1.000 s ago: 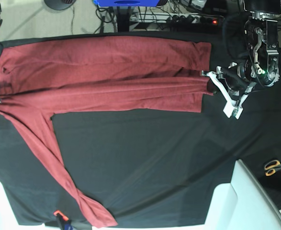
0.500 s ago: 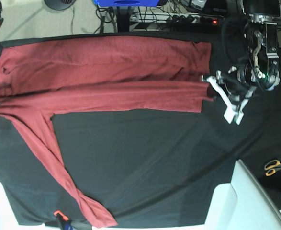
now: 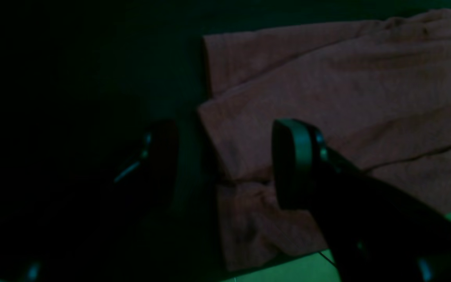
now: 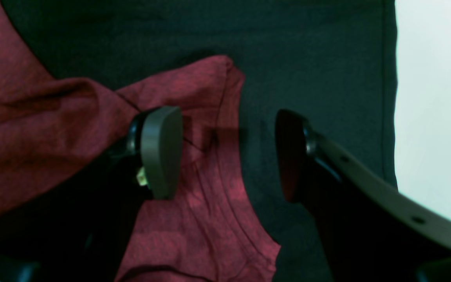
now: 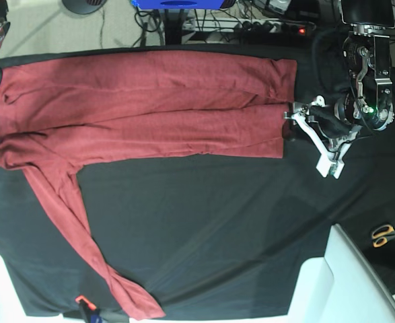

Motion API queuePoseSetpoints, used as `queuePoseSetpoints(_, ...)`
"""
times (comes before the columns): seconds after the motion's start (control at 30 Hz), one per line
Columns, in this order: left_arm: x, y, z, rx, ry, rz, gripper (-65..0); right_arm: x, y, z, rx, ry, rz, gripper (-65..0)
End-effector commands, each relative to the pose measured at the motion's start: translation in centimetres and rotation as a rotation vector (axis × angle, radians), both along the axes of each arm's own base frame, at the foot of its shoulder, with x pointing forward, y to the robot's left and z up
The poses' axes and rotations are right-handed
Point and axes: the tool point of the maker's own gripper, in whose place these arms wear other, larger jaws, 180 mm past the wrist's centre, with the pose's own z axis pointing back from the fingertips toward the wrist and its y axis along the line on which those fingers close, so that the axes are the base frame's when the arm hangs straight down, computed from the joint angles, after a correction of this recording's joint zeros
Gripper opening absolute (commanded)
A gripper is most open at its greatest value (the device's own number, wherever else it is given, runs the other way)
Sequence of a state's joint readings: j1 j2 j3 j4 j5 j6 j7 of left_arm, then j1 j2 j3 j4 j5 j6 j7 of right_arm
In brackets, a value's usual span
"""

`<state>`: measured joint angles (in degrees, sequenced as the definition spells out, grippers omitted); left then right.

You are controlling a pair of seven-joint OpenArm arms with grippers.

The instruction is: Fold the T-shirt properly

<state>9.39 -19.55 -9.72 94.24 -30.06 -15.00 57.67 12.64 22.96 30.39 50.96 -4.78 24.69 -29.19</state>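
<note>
Left wrist view: the picture is very dark. The left gripper stands with its jaws apart and nothing between them, over the hem edge of the T-shirt. One finger hangs over the red cloth, the other over the black tabletop. The shirt's hem corner lies flat, a folded layer on top.

Right wrist view: the right gripper is also spread wide and holds nothing. A rumpled end of the T-shirt lies on the tabletop beneath it, partly under one grey finger; the other finger hangs over bare black cloth.

Base view: the T-shirt lies across the far part of the tabletop, its long axis running side to side, hem toward the left gripper on the picture's right. One long sleeve trails diagonally toward the near edge. Scissors lie at the far right, well apart from the shirt.

Compared with a second ago, both grippers have let go of the cloth: the hem corner has dropped flat, and the folded lower edge has settled.
</note>
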Motion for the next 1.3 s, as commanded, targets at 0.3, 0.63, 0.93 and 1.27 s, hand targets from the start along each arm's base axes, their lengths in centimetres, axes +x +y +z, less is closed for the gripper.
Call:
queuePoseSetpoints(0.3, 1.8, -2.1, 2.5, -0.045, -0.101, -0.01, -65.0, 2.5, 0.4, 4.5, -0.008, -0.188, 0.019, -65.0)
queuePoseSetpoints(0.63, 1.2, -3.7, 0.7, 0.021, -0.073, 0.001, -65.0, 3.4, 2.0, 1.8, 0.094, -0.15, -0.013, -64.7)
queuePoseSetpoints(0.93, 0.6, -3.2, 0.4, 0.046, -0.061, 0.006, -65.0, 3.4, 2.9, -1.5, 0.184, -0.155, -0.058, -64.7)
queuePoseSetpoints(1.27, -0.5, -3.1, -0.2, 0.05, -0.036, 0.006, -65.0, 3.8, 1.6, -1.7, 0.179, -0.277, -0.088, -64.7)
